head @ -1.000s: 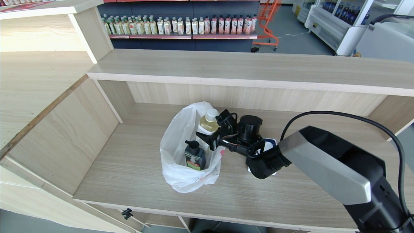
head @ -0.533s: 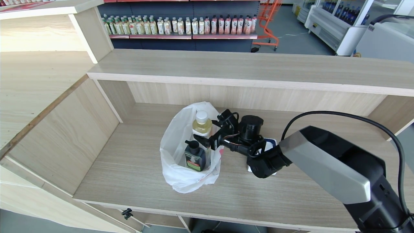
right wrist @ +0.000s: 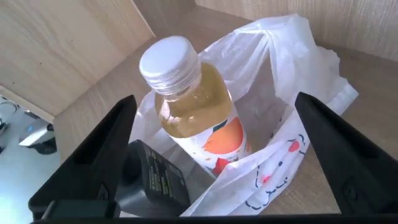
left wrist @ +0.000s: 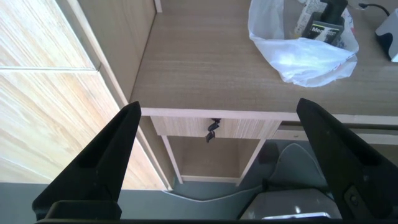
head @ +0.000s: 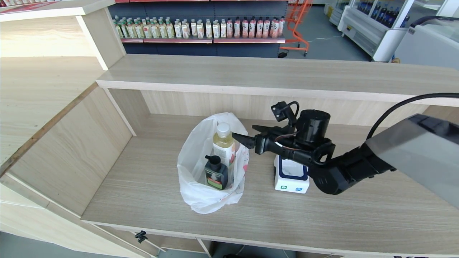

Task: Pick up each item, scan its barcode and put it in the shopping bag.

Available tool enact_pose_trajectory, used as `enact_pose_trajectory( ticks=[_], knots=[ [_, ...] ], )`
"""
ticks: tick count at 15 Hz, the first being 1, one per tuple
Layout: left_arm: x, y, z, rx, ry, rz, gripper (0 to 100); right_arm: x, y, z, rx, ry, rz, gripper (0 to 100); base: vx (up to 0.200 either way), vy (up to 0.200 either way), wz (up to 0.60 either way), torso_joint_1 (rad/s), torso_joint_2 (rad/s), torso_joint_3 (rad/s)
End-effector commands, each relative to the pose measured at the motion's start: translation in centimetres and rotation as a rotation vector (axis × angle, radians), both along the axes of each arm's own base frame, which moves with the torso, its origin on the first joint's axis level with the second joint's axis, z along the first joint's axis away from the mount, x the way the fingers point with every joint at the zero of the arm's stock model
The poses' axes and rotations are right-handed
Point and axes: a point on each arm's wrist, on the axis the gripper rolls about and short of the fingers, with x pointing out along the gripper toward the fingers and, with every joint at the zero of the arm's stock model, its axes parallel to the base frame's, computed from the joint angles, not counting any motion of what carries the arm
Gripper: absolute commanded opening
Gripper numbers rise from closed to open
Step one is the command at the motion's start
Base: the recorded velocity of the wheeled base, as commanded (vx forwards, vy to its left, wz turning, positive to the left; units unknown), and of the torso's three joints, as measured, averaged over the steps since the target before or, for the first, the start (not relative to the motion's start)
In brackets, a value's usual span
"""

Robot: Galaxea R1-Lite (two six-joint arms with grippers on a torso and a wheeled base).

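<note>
Where my head camera looks down, the wooden counter (head: 150, 186) carries the shopping bag (head: 200, 195), with a white-capped bottle (head: 224, 143) and a dark pump bottle (head: 216, 175) upright inside and the scanner (head: 291, 177) just beside it. My right gripper (head: 243, 131) spreads wide near the bag's rim. From my left wrist, my left gripper (left wrist: 217, 112) gapes wide off the counter's front edge. From my right wrist, both bottles stand in the bag ahead of my spread fingers (right wrist: 336, 143).

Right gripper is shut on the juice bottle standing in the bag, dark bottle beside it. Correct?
No. The right gripper has its jaws open and empty, just beside the shopping bag, as the head view shows. The juice bottle does stand in the bag, dark bottle beside it.
</note>
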Motion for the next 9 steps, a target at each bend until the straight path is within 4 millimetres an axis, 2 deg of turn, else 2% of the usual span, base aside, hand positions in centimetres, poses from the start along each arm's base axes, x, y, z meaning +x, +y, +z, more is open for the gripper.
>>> enact_pose_trajectory(
  ticks=[1, 2, 4, 6, 7, 9],
  knots=[
    [0.0, 0.0, 0.0, 0.000, 0.000, 0.000, 100, -4.7, -4.2, 4.7, 0.066, 0.022, -0.033, 100, 0.000, 0.000, 0.00, 0.000, 0.00, 0.000],
    [0.0, 0.0, 0.0, 0.000, 0.000, 0.000, 100, -5.4, -4.8, 5.0, 0.060, 0.038, -0.042, 100, 0.000, 0.000, 0.00, 0.000, 0.00, 0.000],
    [0.0, 0.0, 0.0, 0.000, 0.002, 0.000, 100, -5.6, -5.1, 5.3, 0.060, 0.040, -0.049, 100, 0.000, 0.000, 0.00, 0.000, 0.00, 0.000],
    [0.0, 0.0, 0.0, 0.000, 0.002, 0.000, 100, -6.5, -5.6, 6.7, 0.078, 0.006, -0.054, 100, 0.000, 0.000, 0.00, 0.000, 0.00, 0.000],
    [0.0, 0.0, 0.0, 0.000, 0.002, 0.000, 100, -7.8, -7.0, 7.1, 0.075, 0.007, -0.073, 100, 0.000, 0.000, 0.00, 0.000, 0.00, 0.000],
    [0.0, 0.0, 0.0, 0.000, 0.002, 0.000, 100, -11.9, -10.4, 7.3, 0.055, 0.009, -0.126, 100, 0.000, 0.000, 0.00, 0.000, 0.00, 0.000]
  ],
)
